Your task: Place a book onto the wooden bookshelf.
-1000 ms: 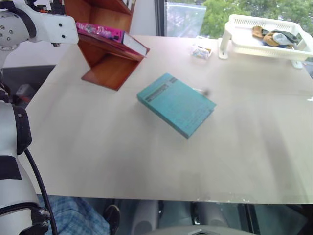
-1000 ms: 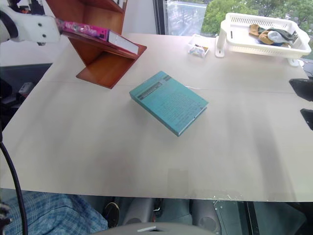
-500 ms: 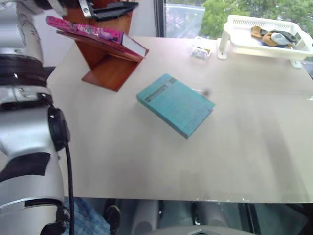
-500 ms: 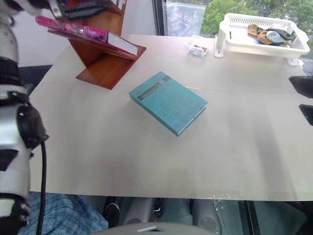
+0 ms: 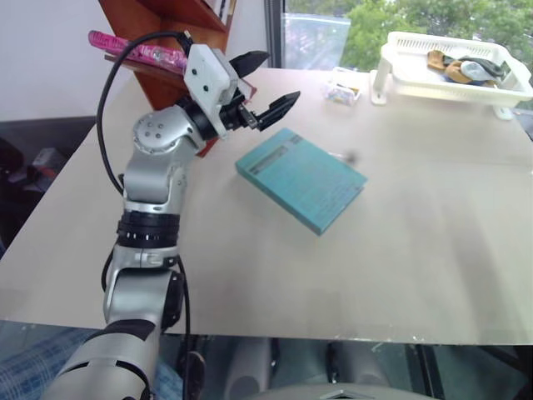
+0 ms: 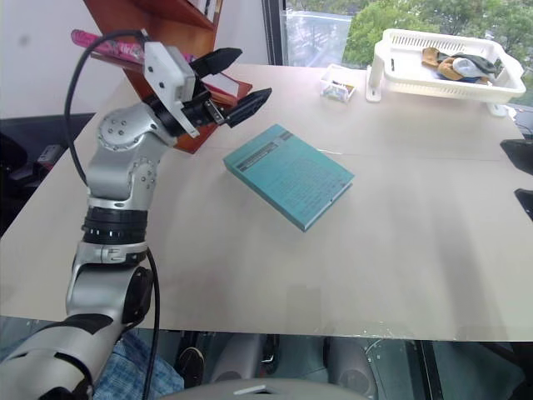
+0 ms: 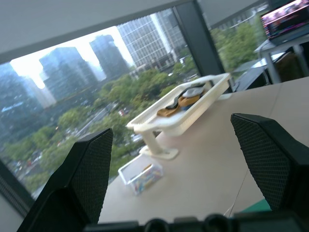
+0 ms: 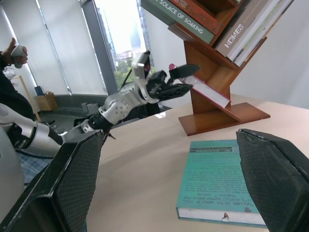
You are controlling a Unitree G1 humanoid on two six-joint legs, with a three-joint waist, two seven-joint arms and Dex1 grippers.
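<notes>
Left gripper (image 5: 265, 86) is seen spread wide and holding nothing, raised above the table (image 5: 416, 267) between the bookshelf (image 5: 158, 17) and a teal book (image 5: 300, 177). Its two black fingers (image 6: 248, 103) are pointed out over the table toward the white basket (image 5: 450, 58). The pink book (image 5: 129, 47) is found resting on a sloping board of the bookshelf, just behind and to the left of the gripper, apart from it. In the right wrist view the same book (image 8: 207, 92) is shown lying flat against that board, its spine end hanging slightly past the edge.

The placing step is judged to be done, and the moment is read as the withdrawal after release. Little more is called for than drawing the arm clear without the shelf or the book being knocked. Right gripper (image 8: 169, 193) is also seen standing wide apart and empty, well away from the shelf.
</notes>
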